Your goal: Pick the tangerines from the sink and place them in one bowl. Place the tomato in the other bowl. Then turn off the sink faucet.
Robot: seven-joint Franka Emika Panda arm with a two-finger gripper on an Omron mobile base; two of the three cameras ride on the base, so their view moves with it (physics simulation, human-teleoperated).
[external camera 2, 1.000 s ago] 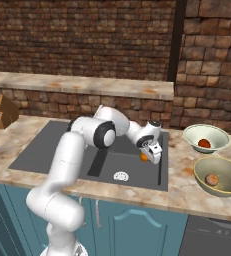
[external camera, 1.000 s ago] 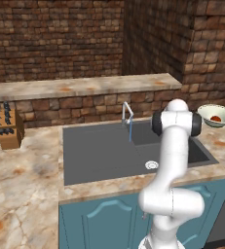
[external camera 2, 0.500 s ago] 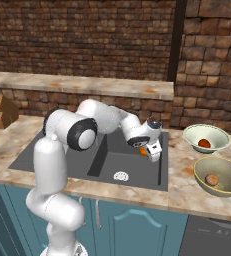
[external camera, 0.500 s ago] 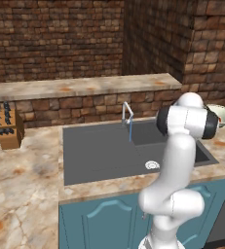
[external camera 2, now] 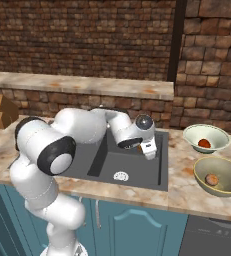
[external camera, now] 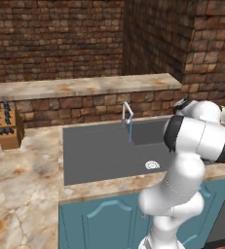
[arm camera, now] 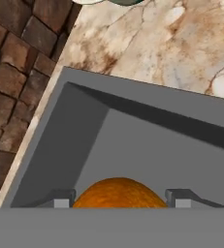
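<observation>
The hand [external camera 2: 146, 148] is seen over the right part of the sink [external camera 2: 102, 160], lifted above the basin floor, with its two fingertips [arm camera: 60, 199] closed against the sides of the bright orange tangerine [arm camera: 119, 193]; in the hand view the fruit sits squarely between them. A sliver of the same orange is glimpsed behind the hand in the right base view. The paler tangerine [external camera 2: 212, 179] already lies in the olive-tan bowl [external camera 2: 222, 162], on the bench [external camera 2: 187, 187] to the right of the sink. The tomato [external camera 2: 204, 143] rests in the cream bowl [external camera 2: 207, 129] just beyond it. The step in hand is judged to be the carry of the second tangerine to the olive-tan bowl.

Several things could go wrong from here. The fruit is round and smooth, held on two narrow contacts, so a quick swing could roll it out of the grip and back into the sink. The sink's right wall and rim lie between the hand and the bowls; a low path could knock the fruit loose against them. The two bowls stand close together, so a release made too far back could put the tangerine with the tomato. A drop from height could bounce off the fruit already there. The faucet [external camera: 127, 115] is still to be shut off; a thin blue stream [external camera: 130, 132] is seen below its spout
</observation>
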